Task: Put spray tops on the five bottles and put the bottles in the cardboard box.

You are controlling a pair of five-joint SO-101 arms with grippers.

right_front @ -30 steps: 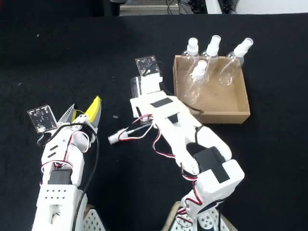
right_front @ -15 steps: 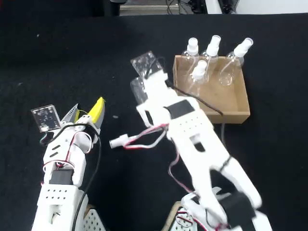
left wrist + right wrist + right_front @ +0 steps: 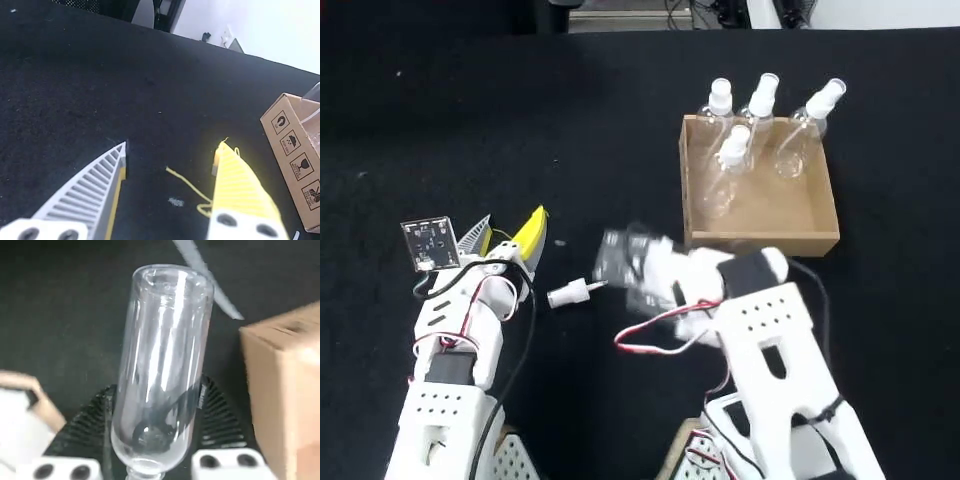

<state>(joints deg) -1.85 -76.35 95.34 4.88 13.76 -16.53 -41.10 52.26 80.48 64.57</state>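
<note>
Well, the fifth bottle [image 3: 165,340] is the one to watch: clear, no top on it, and pinched between the ribbed jaws of the right gripper [image 3: 630,268], just off the near corner of the box [image 3: 760,241]. Its narrow end looks to sit back toward the wrist, though I can't be sure. The loose spray top [image 3: 570,293] lies flat on the table [image 3: 440,120], between the two grippers and just beside the right one. On its other side the left gripper [image 3: 172,146] hangs with jaws wide and nothing between them. Over in the box, four capped bottles [image 3: 732,160] stand leaning toward the back wall.

So I'd call this the last capping, with four of five done. Next, the left gripper must close on that top by its head, leaving the stem free, while the right arm turns the bottle's mouth out to meet it. Only then does it go in the box.
</note>
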